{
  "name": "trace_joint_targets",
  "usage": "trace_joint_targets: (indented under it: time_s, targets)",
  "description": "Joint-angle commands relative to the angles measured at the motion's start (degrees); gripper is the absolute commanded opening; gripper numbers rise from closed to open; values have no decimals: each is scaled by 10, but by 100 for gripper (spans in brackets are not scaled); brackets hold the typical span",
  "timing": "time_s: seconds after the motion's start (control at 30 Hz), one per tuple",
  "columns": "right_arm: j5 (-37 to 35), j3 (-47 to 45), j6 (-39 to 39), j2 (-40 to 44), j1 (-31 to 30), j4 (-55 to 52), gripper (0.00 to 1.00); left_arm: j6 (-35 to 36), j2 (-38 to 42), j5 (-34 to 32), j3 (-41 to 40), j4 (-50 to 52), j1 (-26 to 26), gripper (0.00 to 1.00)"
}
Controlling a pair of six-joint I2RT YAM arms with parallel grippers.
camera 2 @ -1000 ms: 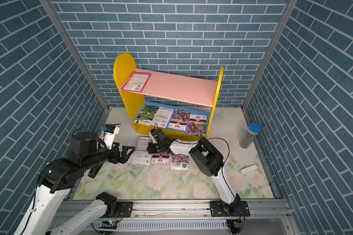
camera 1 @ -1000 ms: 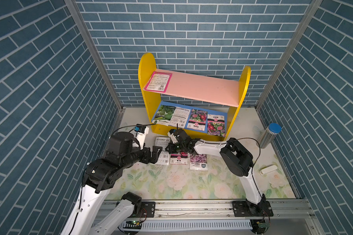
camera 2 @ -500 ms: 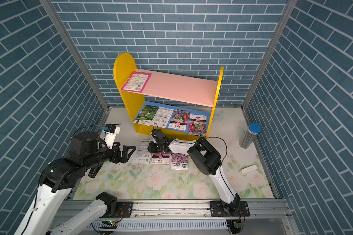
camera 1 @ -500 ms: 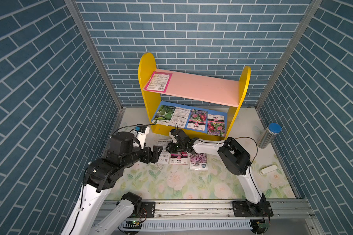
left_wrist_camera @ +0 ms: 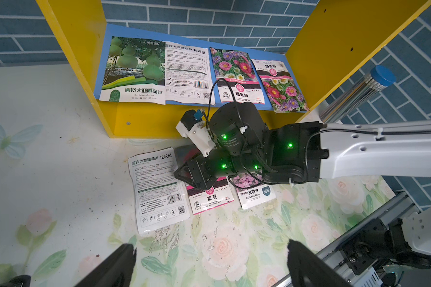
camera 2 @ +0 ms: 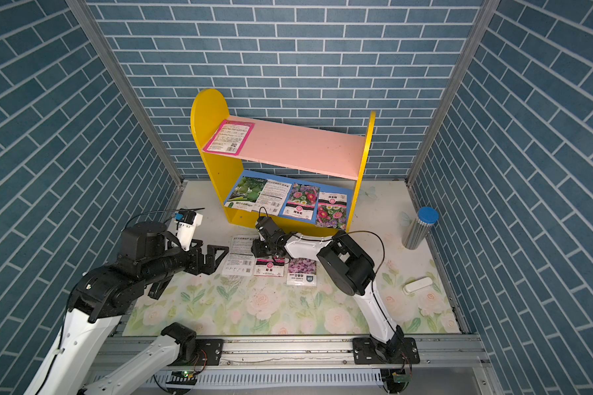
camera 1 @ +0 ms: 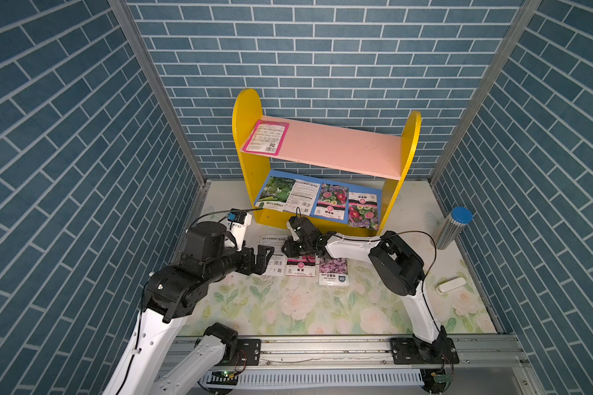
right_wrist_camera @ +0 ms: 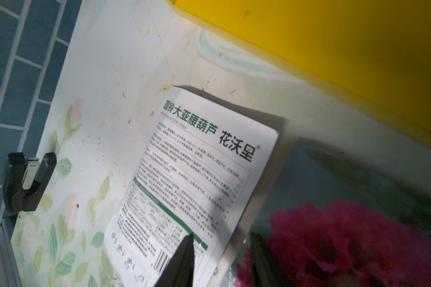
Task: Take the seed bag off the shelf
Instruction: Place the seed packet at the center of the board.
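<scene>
Lying on the shelf's [camera 1: 246, 136] blue lower board [left_wrist_camera: 144, 33], four seed bags [camera 1: 331, 200] point their long axes out over its front edge; right fingers [right_wrist_camera: 182, 263], slightly parted and empty, sit just before the shelf, nearer than the wide-spread left fingers [left_wrist_camera: 115, 266].

A: What does the right wrist view lose?
B: The pink packet [right_wrist_camera: 358, 236] is a blur running off the edge; the right gripper [right_wrist_camera: 222, 238] shows only two dark tips.
A: And from above?
B: That gripper covers the packet's upper half; contact, I can't tell. The upper board [camera 1: 336, 147] leaves the back of the blue board [camera 1: 368, 189] in view.
A: Left wrist?
B: The left gripper [left_wrist_camera: 210, 244] is cropped to two tips.
</scene>
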State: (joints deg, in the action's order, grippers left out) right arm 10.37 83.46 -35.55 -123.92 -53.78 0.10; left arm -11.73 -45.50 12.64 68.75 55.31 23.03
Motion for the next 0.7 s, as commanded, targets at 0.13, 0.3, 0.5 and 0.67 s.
trace_joint_targets:
  time_s: [0.13,0.3,0.5,0.67]
  targets:
    - [69,-108,56,126,-2,132,47,-1,-8,29,-1,-46,1,100]
    - [73,-173,90,215,-12,143,55,-10,-27,64,7,-97,1,100]
    - [73,-266,118,357,-18,142,83,-26,-79,75,49,-172,2,100]
    - [34,-305,152,488,-20,81,100,-32,-166,71,131,-198,2,100]
